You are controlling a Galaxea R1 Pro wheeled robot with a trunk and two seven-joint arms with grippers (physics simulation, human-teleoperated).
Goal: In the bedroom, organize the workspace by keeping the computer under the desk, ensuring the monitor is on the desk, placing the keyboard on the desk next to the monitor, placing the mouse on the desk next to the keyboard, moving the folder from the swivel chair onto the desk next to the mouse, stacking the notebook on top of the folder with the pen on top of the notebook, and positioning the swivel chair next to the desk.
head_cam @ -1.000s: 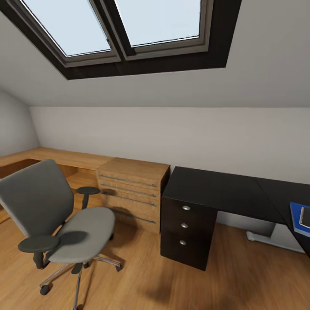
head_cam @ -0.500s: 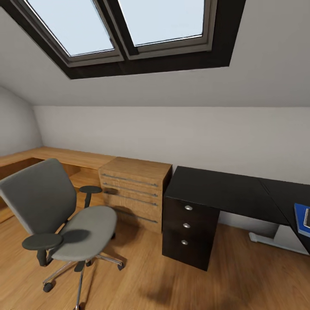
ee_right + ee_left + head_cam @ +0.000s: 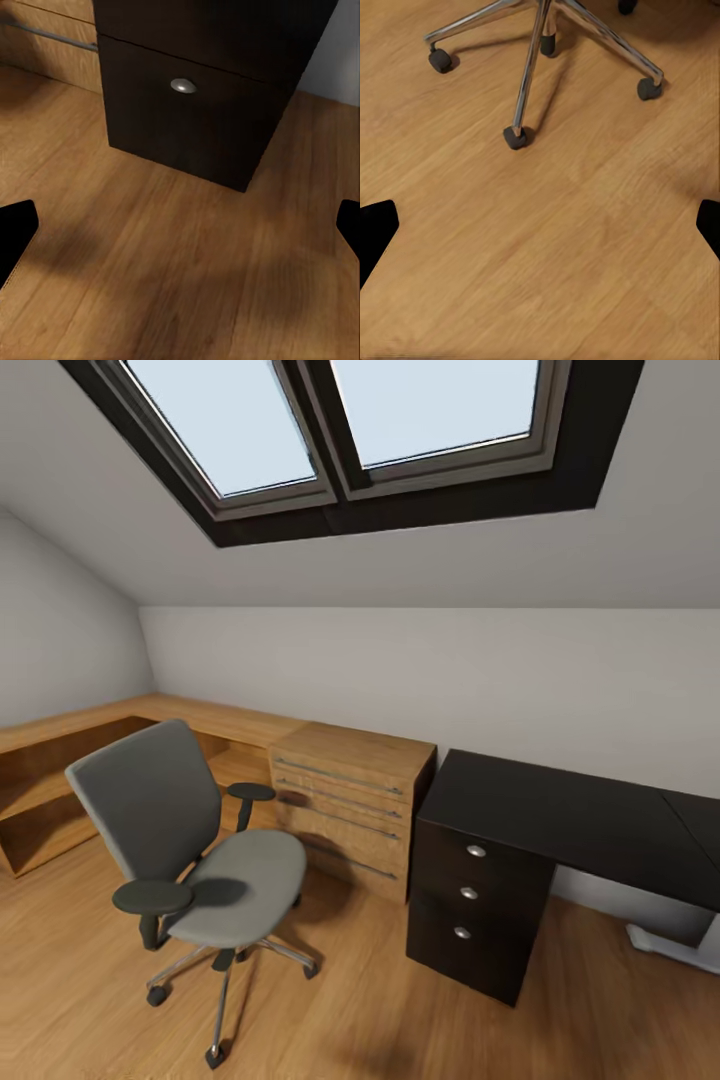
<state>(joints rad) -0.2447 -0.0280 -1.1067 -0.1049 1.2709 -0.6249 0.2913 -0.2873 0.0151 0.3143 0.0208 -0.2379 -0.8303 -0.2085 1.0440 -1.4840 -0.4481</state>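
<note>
Item one, the swivel chair (image 3: 195, 850): grey seat and back, black armrests, standing on the light wood floor (image 3: 340, 1020) to my left front, well apart from the desk (image 3: 570, 820), its seat bare. From my left wrist I see its chrome star base (image 3: 540, 45) and black castors resting on the floorboards. Item two, the desk: black top, bare over the part in view, with a black three-drawer unit (image 3: 475, 905) carrying round silver knobs at its near end and a white foot (image 3: 675, 950) further to the right. From my right wrist I see the lowest drawer, one knob (image 3: 183, 85), and the floor before it. Item three, a light-wood drawer chest (image 3: 350, 805) with long metal handles, standing just beside the black drawer unit, between it and the chair. Item four, a low wooden shelf bench (image 3: 60, 780) running along the wall and round the left corner behind the chair. Item five, two dark-framed skylights (image 3: 350, 430) set in the sloped white ceiling above. My left pincer (image 3: 540, 225): fingers spread wide, tips at the edges of the wrist view, nothing between them. My right pincer (image 3: 180, 225): likewise spread wide and empty, hanging over bare floor.
</note>
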